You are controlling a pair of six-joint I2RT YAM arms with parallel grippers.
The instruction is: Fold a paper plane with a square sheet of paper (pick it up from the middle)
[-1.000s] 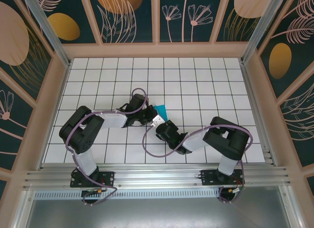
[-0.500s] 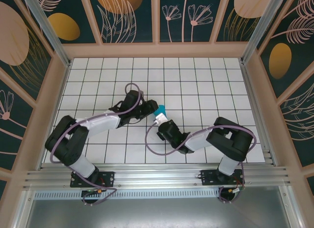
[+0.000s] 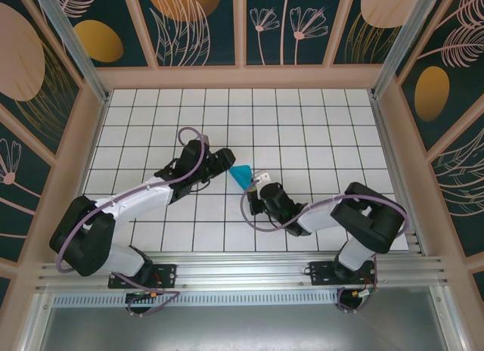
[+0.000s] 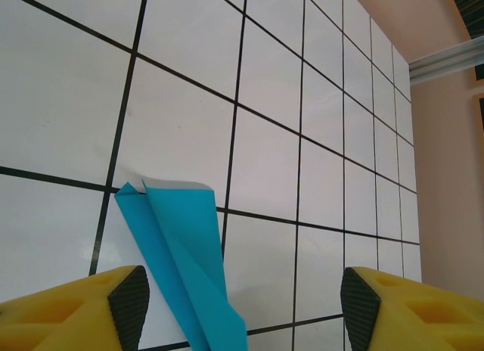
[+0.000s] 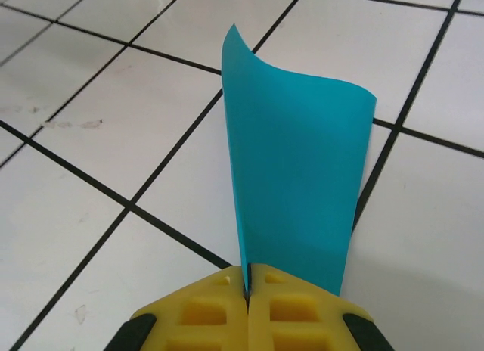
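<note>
The teal-blue sheet of paper (image 3: 242,174) is folded into a slim creased dart, the paper plane, near the middle of the table. My right gripper (image 3: 255,186) is shut on its narrow end. In the right wrist view the paper (image 5: 295,184) rises from the closed yellow jaws of my right gripper (image 5: 247,279), its far edge curling. My left gripper (image 3: 224,163) stands open just left of the paper. The left wrist view has the folded paper (image 4: 181,260) lying between that gripper's spread fingers (image 4: 128,298), nearer the left one and touching neither; my left gripper (image 4: 238,305) holds nothing.
The white gridded tabletop (image 3: 318,132) is ringed by a low tan wall (image 3: 242,77). An aluminium rail (image 3: 242,271) runs along the near edge by the arm bases. Open tiles lie to the back and right.
My left gripper has opened and let go of the paper, its arm stretching out higher. My right gripper, still shut on the paper, has turned.
</note>
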